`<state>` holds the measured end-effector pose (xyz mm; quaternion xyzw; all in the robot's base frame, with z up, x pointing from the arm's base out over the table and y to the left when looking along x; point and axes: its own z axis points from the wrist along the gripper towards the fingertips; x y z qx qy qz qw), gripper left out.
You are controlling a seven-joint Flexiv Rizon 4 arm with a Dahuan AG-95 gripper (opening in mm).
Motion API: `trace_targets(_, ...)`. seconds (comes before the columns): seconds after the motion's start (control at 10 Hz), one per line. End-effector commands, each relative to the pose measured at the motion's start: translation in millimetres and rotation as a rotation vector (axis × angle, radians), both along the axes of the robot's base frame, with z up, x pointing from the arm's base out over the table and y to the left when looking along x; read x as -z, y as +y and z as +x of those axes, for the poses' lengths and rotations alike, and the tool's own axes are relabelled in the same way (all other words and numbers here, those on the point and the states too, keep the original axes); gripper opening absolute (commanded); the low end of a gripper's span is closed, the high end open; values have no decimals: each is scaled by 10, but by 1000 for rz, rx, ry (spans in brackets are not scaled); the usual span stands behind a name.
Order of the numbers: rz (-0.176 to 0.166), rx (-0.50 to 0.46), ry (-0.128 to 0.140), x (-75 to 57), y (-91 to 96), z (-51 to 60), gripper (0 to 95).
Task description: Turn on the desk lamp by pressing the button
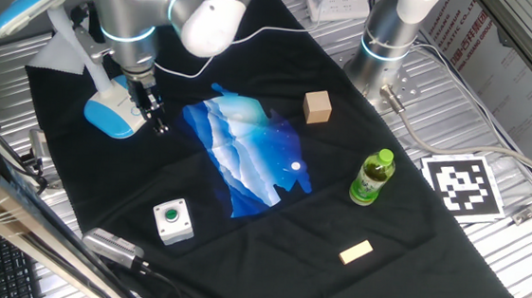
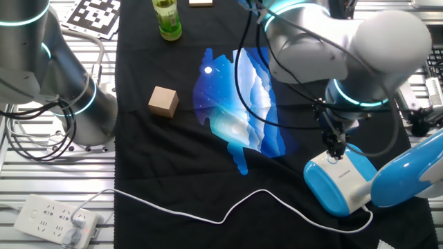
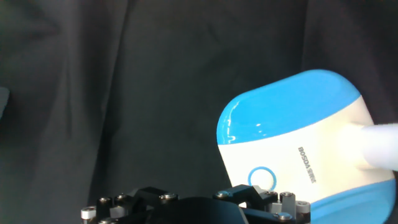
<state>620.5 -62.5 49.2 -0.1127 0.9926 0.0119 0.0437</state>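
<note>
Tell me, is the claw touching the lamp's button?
Cannot tell. In the hand view the button shows just past the claw's dark tips, with no clear gap or contact; in the other fixed view the tip overlaps the lamp base.

Two high fixed views from opposite sides, sharing black cloth (image 1: pixel 412 227), hand view close, downward.

The desk lamp (image 3: pixel 292 149) base carries small grey lettering, apparently "BOSDA", with further characters too small to read.
</note>
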Motion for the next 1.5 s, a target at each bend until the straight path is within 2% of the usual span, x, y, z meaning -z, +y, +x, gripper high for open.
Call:
trace_targets(0.1, -21, 10, 17, 51, 0, 54, 950)
trace_targets(0.5, -13, 13, 9, 106, -30, 99, 950)
trace_targets(0.9, -35, 10, 18, 104, -28, 104, 950)
trace_targets(1.5, -37, 6, 21, 133, -53, 98, 950)
